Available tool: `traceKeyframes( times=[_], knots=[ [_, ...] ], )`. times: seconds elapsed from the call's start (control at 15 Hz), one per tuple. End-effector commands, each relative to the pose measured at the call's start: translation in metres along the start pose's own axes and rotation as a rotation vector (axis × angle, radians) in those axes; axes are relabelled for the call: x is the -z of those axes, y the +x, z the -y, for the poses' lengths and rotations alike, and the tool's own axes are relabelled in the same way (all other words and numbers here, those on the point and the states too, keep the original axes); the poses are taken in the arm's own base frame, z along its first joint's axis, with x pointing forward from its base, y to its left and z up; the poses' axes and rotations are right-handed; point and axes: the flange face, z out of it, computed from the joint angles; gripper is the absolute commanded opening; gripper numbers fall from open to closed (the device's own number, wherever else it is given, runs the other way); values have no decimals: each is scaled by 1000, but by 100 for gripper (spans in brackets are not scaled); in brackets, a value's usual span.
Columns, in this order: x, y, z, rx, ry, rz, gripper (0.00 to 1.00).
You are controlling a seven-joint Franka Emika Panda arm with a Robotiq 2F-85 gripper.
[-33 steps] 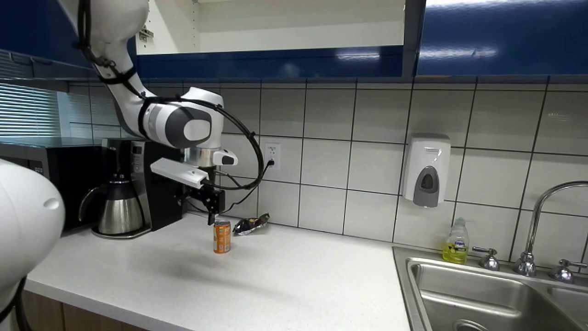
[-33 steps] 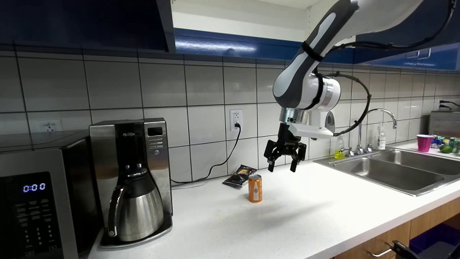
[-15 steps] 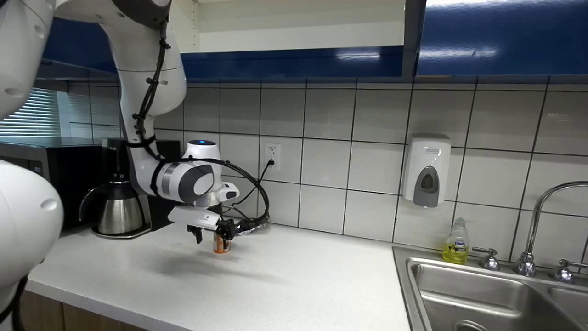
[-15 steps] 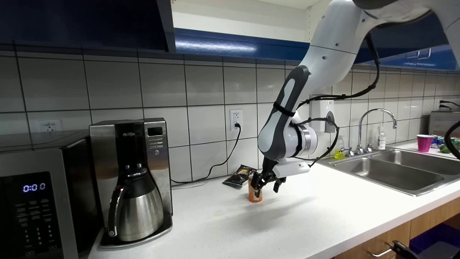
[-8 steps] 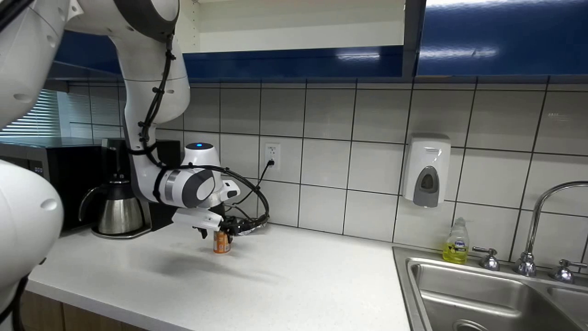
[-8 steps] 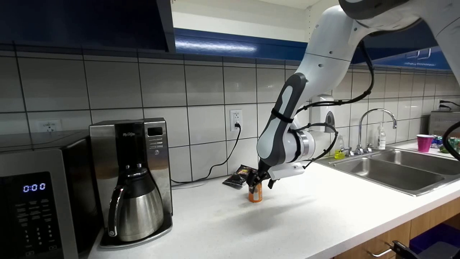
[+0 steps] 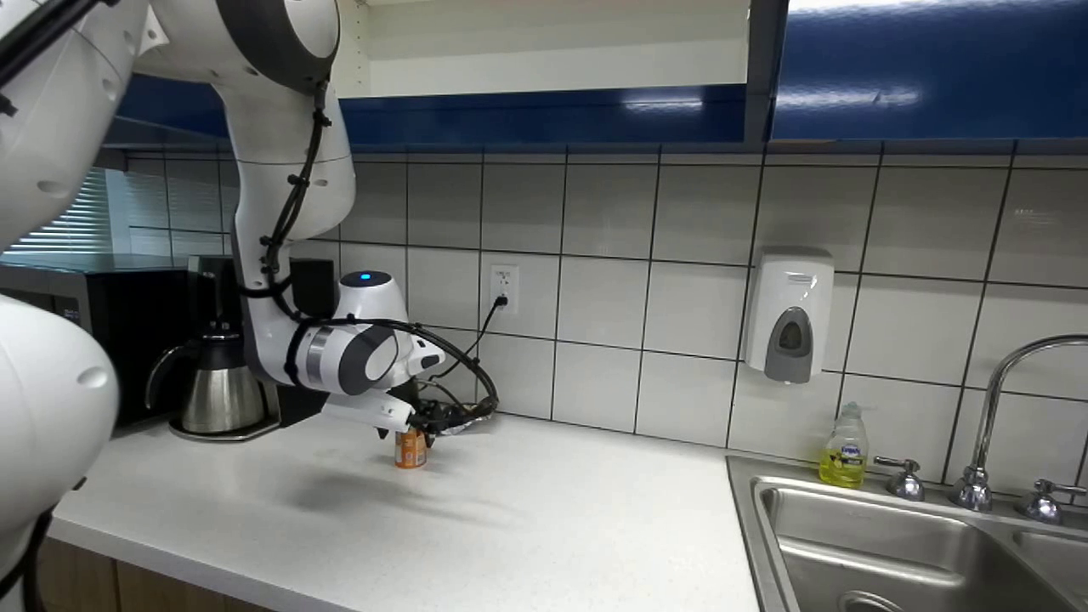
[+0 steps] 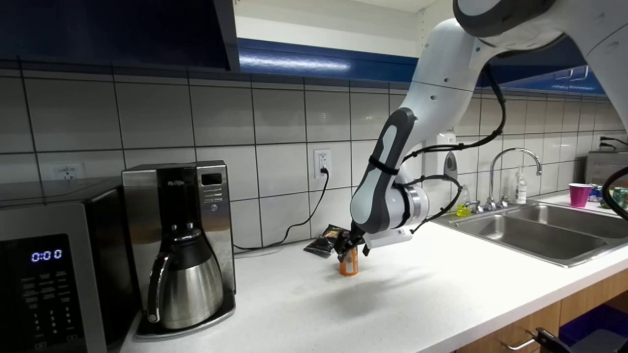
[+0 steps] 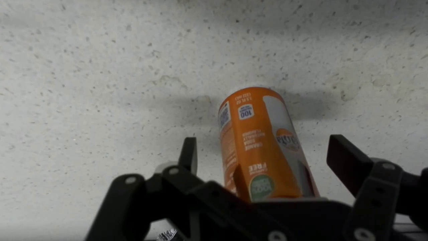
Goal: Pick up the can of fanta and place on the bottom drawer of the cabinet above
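The speckled white desk (image 7: 552,518) spreads out around the can of fanta (image 9: 262,144), and high above that can the blue-fronted cabinet (image 7: 544,116) shows its pale inside. The steel sink (image 7: 875,557) lies well to the right of the can in both exterior views. To the can's left stand the microwave (image 8: 49,274) and, nearer the can, the coffee maker (image 8: 176,206). A white soap dispenser (image 7: 789,314) hangs higher than the can and off to its right. I make out a crumpled black bag (image 8: 324,240) just behind the can. The can itself stands upright on the desk, its printed orange side showing in my wrist view. My fingers (image 9: 349,164) are spread apart, one on each side of the can, a gap showing either way. Its top is hidden in that view, so I cannot tell whether I touch it there.
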Motion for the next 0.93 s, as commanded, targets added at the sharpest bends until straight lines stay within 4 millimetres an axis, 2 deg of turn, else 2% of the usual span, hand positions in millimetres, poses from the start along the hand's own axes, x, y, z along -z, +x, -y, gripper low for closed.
traceKeyframes(
  times=[0.0,0.87],
  knots=[
    [-5,7,1,-3,-6,-39,100],
    [-17,18,10,21,-19,-74,100]
  ],
)
